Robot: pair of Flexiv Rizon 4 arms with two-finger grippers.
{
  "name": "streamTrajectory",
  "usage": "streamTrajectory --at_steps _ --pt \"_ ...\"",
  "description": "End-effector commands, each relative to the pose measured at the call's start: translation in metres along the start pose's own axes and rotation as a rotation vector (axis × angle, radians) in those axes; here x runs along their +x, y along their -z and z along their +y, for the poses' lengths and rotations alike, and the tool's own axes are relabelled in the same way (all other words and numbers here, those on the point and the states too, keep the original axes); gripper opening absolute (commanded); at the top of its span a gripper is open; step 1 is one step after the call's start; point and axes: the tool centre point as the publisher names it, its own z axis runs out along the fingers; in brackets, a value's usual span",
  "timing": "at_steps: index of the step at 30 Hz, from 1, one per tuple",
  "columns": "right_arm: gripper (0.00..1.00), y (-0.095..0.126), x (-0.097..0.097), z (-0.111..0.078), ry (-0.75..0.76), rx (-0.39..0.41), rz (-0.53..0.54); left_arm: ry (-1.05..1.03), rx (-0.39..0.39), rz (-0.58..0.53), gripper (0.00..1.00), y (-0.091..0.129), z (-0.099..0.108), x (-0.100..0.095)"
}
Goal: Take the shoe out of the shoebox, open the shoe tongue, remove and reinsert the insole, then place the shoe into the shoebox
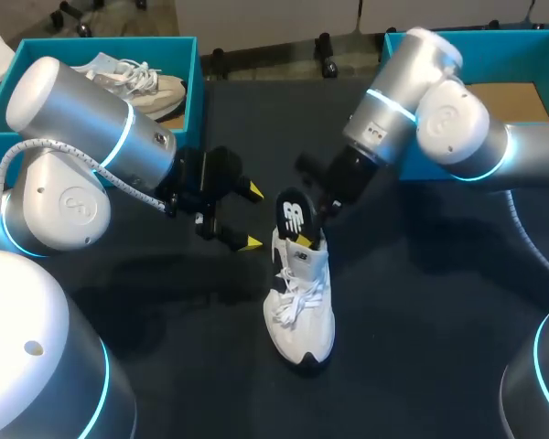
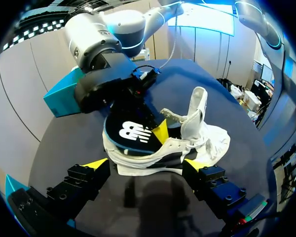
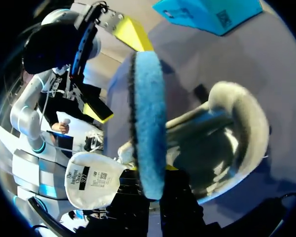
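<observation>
A: How far along is it?

B: About the middle, by my reading; the shoe (image 1: 300,306) is out of its box and stands on the bench (image 1: 421,320), lower centre of the head view, toe toward the bottom edge; the tongue (image 2: 198,104) is pulled up and away from the opening; those two steps look done.

A: And the insole?

B: The insole (image 1: 294,218) stands nearly upright, its lower end at the heel opening; the right claw (image 1: 309,227) is clamped on it; whether it is on its way out or back in, I cannot tell; either way, seating it flat and boxing the shoe are left.

A: The other arm?

B: The left claw (image 1: 252,216) hangs just left of the shoe, fingers spread wide, holding nothing.

A: The boxes?

B: Both teal card; the left shoebox (image 1: 190,101), upper left, holds a second shoe (image 1: 142,80); the right shoebox (image 1: 531,38), upper right, shows a plain brown floor.

A: Materials?

B: A white upper of mesh and smooth panels over a dark sole edge; white laces lying loose; the heel collar (image 3: 241,116) is thick, padded and rounded; the insole is thin, dark on top with a white mark, blue foam beneath with a rough edge; I would expect it to bend if pushed from its top end.
</observation>
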Motion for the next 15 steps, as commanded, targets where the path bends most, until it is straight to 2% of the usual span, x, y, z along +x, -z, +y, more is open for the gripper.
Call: streamTrajectory --at_steps 1,5,7,8,15 --pt "0.00 -0.010 -0.007 0.001 -0.011 0.023 0.016 0.000 -0.002 -0.001 1.00 0.000 0.000 0.001" --pt "0.00 -0.011 -0.006 -0.001 -0.012 0.005 0.012 0.000 -0.002 -0.001 1.00 0.000 0.000 0.001" --pt "0.27 -0.006 -0.004 0.000 -0.003 -0.013 -0.004 0.000 -0.002 -0.001 1.00 0.000 0.000 0.001" --pt "0.31 -0.003 -0.002 0.001 -0.001 -0.014 -0.016 0.000 -0.002 -0.001 1.00 0.000 0.000 0.001" --pt "0.36 0.007 0.005 0.006 0.020 -0.026 -0.056 0.000 -0.002 -0.001 1.00 0.000 0.000 0.001"
